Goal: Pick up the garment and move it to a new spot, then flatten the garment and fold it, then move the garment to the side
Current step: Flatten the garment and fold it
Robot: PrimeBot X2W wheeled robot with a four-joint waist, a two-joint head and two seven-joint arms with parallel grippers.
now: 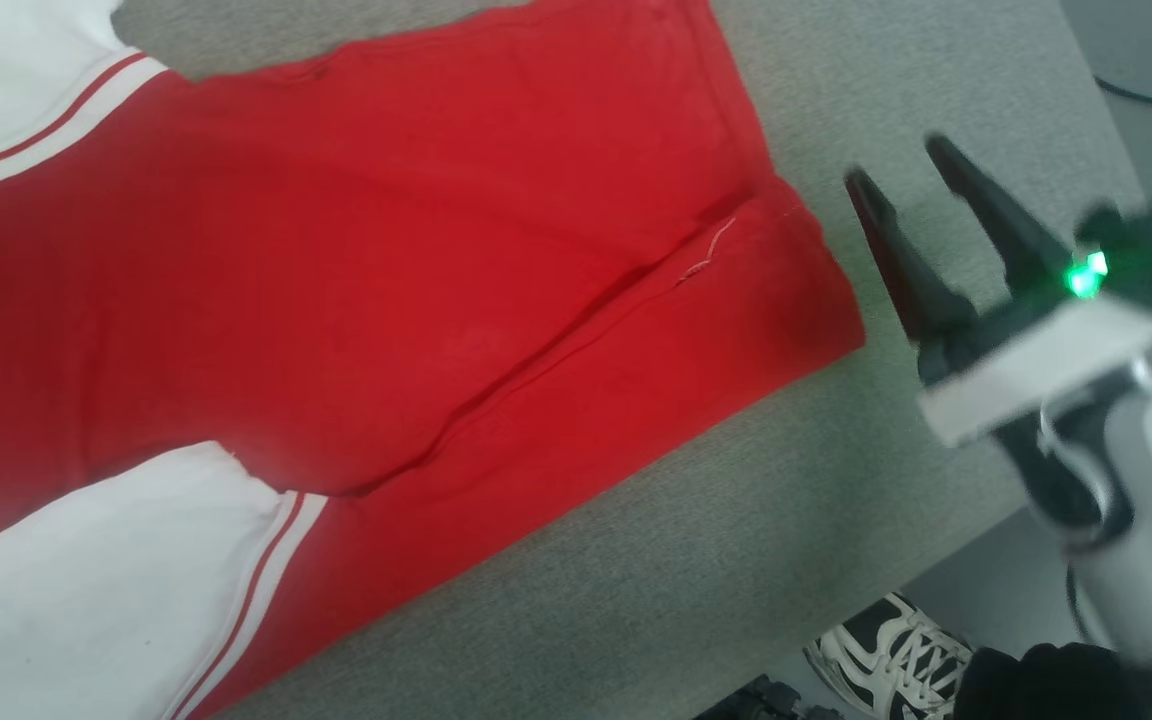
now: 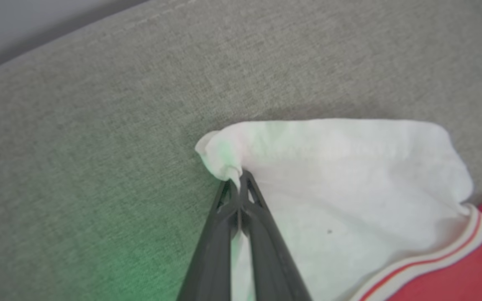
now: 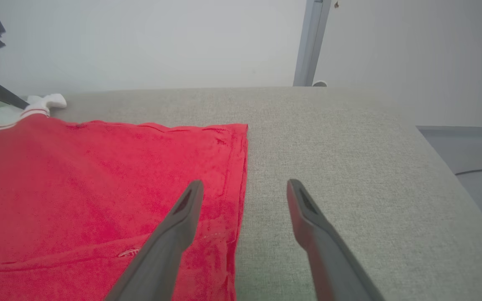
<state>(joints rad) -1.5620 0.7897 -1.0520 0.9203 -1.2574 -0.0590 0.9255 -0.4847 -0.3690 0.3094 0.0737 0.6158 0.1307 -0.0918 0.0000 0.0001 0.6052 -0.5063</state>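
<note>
The garment (image 1: 386, 300) lies partly folded on the grey desk (image 1: 736, 560), mostly flat, with one long crease across the red body. Left hand (image 2: 237, 177): pinched together on the tip of a white sleeve (image 2: 349, 179). Right hand (image 1: 894, 162): fingers apart, empty, hovering just beside the hem. Step judged to be folding, with the near side already turned in. Next move likely calls for gripping the far hem corner and folding the far side with its sleeve inward, low and gentle, so the body does not drag.
</note>
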